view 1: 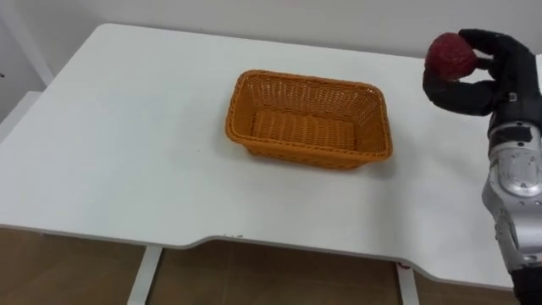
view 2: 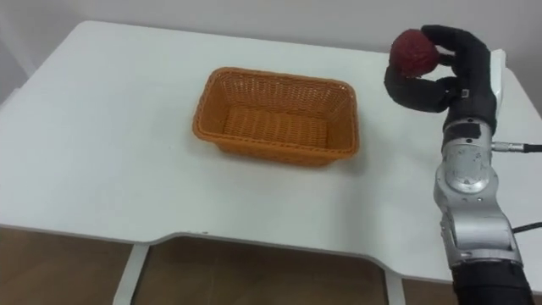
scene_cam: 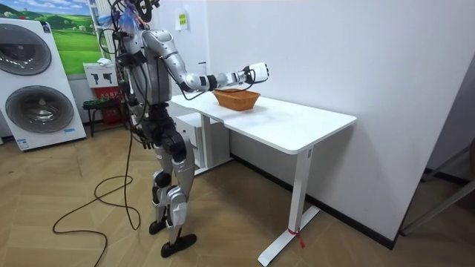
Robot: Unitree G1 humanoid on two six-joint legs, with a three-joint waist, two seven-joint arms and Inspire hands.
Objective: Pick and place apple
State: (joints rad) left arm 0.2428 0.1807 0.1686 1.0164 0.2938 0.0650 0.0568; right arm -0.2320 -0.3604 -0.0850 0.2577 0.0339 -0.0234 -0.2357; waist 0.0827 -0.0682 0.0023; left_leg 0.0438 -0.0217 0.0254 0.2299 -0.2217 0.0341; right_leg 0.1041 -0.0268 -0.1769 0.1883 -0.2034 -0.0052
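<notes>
Left eye view: right robot hand (view 1: 495, 80) clasps apple (view 1: 450, 56).

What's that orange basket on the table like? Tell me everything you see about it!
The basket is orange-brown and looks woven like wicker. It is a rectangle with an open top and walls that lean outward. It stands upright near the middle of the white table with nothing inside. Only the table touches it; the right hand, curled round the apple, is off to its right.
</notes>
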